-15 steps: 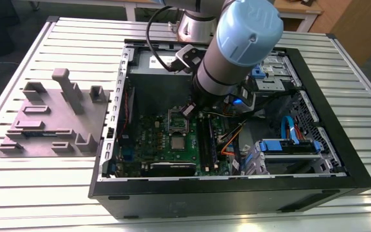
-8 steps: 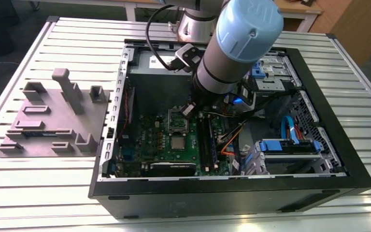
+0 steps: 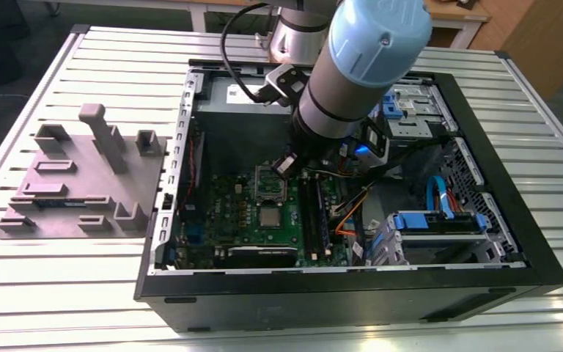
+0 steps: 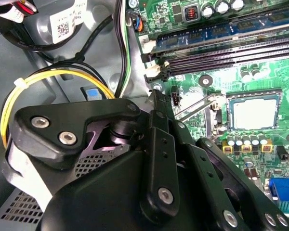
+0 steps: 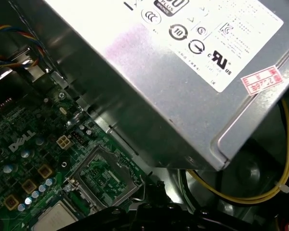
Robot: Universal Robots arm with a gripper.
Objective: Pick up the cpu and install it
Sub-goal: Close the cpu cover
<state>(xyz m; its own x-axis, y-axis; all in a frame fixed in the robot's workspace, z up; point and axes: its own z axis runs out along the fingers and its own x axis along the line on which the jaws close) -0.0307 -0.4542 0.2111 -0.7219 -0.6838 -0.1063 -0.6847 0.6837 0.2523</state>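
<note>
Silver-topped cpu (image 4: 253,114) sits in its socket (seemingly seated); end effector (image 4: 156,96) grip state unclear.

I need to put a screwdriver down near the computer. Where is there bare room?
The slatted table is bare in front of the grey holder block and along the case's front edge. Inside the case it is crowded: arm, circuit board, cables, drive bays.

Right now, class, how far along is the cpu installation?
Done, apparently: the cpu lies in its socket on the motherboard. In hand: the gripper hovers above the board near the socket. Left: the socket's hinged frame stands open, not clamped.
</note>
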